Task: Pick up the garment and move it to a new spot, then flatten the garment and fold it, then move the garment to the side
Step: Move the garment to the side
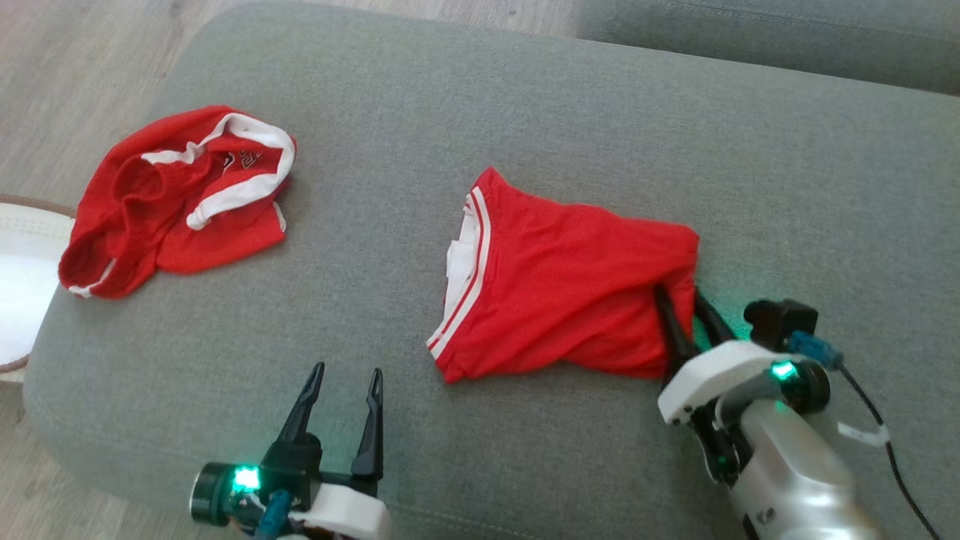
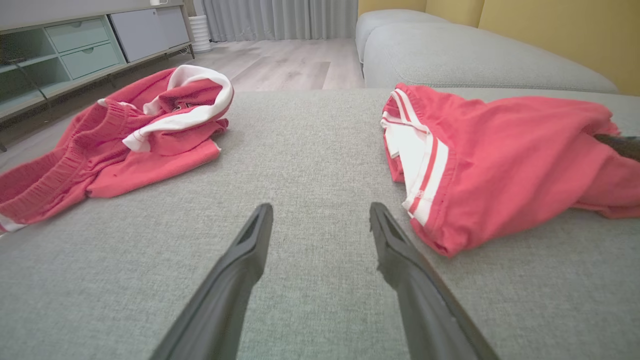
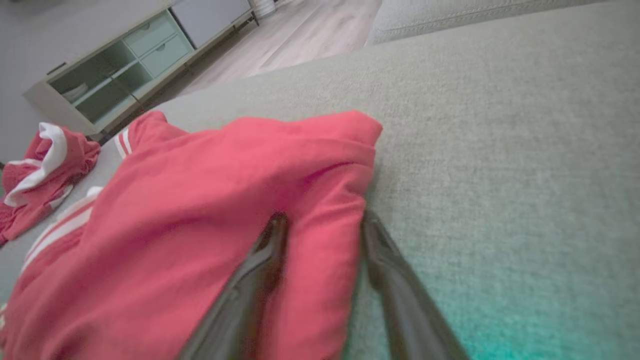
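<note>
Stands at the last step: garment flattened and folded, not yet moved aside.
Finds the red garment folded mid-cushion on the sofa, right gripper astride its right edge; cannot tell through blur whether clamped. Notes left gripper wide open over bare cushion. Cannot see the right fingertips under cloth.

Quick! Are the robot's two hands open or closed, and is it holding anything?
Left gripper: open, holding nothing.
Right gripper: open, its fingers astride an edge of the red garment, not pinching it yet.
</note>
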Robot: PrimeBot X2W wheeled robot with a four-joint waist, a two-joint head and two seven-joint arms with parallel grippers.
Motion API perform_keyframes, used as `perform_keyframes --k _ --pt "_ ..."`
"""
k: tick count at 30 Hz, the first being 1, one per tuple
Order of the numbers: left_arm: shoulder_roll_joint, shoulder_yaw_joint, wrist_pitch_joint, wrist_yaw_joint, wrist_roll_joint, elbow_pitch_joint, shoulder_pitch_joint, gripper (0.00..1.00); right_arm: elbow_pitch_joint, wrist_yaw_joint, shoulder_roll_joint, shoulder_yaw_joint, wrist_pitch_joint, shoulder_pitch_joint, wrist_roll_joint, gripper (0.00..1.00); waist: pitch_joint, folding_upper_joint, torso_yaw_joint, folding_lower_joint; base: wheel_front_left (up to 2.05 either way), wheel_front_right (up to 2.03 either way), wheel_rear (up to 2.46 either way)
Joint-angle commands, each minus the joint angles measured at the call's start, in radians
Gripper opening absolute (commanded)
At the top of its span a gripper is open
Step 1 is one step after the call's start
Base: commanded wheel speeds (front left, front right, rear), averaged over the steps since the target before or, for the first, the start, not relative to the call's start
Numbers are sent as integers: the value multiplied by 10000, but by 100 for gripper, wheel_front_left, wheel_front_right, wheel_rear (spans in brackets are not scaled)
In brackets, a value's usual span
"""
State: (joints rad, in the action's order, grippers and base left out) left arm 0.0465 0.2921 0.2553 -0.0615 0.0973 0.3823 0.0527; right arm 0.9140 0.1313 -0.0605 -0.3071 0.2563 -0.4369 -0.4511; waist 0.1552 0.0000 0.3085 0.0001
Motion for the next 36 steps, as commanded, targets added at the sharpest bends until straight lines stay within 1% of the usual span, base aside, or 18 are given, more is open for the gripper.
perform_keyframes --k 1,4,7,9,11,17,20,23,26,28,32,36 --pt "37 -281 65 -9 22 -298 312 100 -212 -6 103 -167 55 -160 -17 0 -49 0 -97 -1 0 0 0" --pt "37 -360 65 21 -27 -311 276 100 -570 -6 103 224 55 -127 55 0 -234 0 -455 -1 0 0 0" --pt "37 -482 65 46 -85 -333 199 100 -920 -6 103 462 55 28 89 0 -520 0 -1155 -1 0 0 0" --pt "37 -567 65 64 -106 -377 169 100 -1111 -6 103 460 55 98 76 0 -632 0 -1825 -1 0 0 0" --pt "37 -605 65 75 -106 -433 192 100 -1282 -6 103 338 55 94 82 0 -656 0 -2642 -1 0 0 0" --pt "37 -535 65 99 -46 -506 645 100 -1802 -6 103 -9 55 10 67 0 -384 0 -5057 -1 0 0 0" --pt "37 -479 65 117 -47 -501 910 100 -2088 -6 103 -149 55 -38 23 0 -208 0 -6019 -1 0 0 0" --pt "37 -411 65 155 -66 -470 1125 100 -2373 -6 103 -240 55 -36 4 0 -21 0 -6752 -1 0 0 0" --pt "37 -324 65 172 -86 -434 1245 100 -2602 -6 103 -331 55 -13 44 0 134 0 -7230 -1 0 0 0" --pt "37 -292 65 180 -97 -404 1283 100 -2694 -6 103 -335 55 -32 102 0 260 0 -7417 -1 0 0 0" --pt "37 -270 65 217 -165 -374 1351 100 -2801 -6 103 -264 55 -83 214 0 433 0 -7500 -1 0 0 0" --pt "37 -308 65 305 -283 -356 1421 100 -2852 -6 103 -29 55 -275 493 0 671 0 -7371 -1 0 0 0"
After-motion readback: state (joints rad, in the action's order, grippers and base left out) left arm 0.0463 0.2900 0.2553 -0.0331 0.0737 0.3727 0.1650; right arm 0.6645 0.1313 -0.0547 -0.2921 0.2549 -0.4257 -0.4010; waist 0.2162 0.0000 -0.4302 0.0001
